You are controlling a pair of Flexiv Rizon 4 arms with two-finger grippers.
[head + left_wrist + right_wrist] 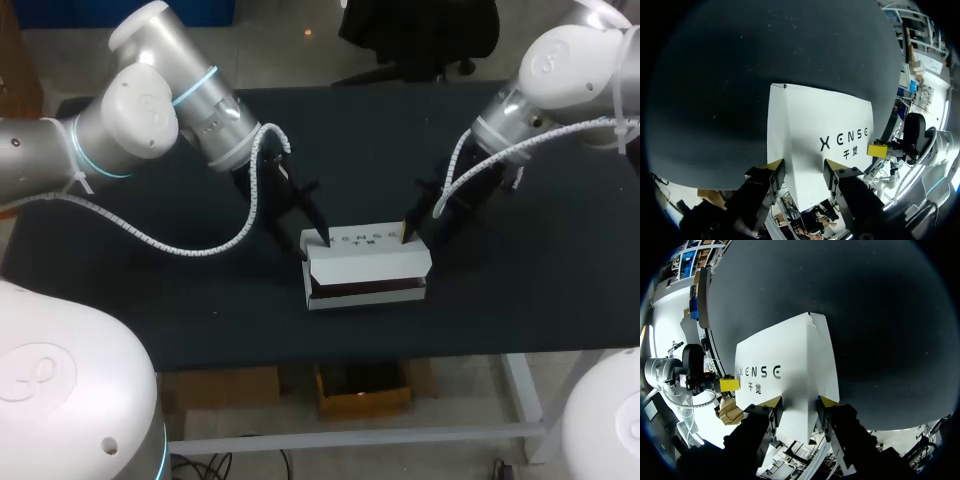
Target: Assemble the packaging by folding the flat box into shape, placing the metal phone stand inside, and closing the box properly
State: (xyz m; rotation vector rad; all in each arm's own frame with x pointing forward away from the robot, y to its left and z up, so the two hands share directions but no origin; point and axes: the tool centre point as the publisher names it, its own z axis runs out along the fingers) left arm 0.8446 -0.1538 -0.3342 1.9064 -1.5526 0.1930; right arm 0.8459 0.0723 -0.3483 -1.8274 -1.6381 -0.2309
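**A:** While the left claw [803,166] stands over one end of the box [815,125], does it actually have hold of it?

**B:** Not that anyone can see. Its fingers are spread, and white card fills the gap between the yellow tips, but no pinch from two sides shows. The right claw [800,401] is the same at the other end, spread over the card with nothing clamped.

**A:** How is the box likely to handle?

**B:** It looks like thin folded card, so it is probably light, stiff across its panels and weak at the creases. The surface looks smooth enough to slide on the worktop [520,290] under a sideways push. The ends near the fold lines seem the best places to take it, with one claw steadying while the other presses. A hard squeeze would probably dent it.

**A:** Where does it sit, and what is inside?

**B:** It sits in the middle of the dark worktop, between the two claws. The lid lies over the top, but its front flap is not tucked in. A dark strip of the inside [365,288] shows beneath that flap. Whether the metal phone stand is in there cannot be told.
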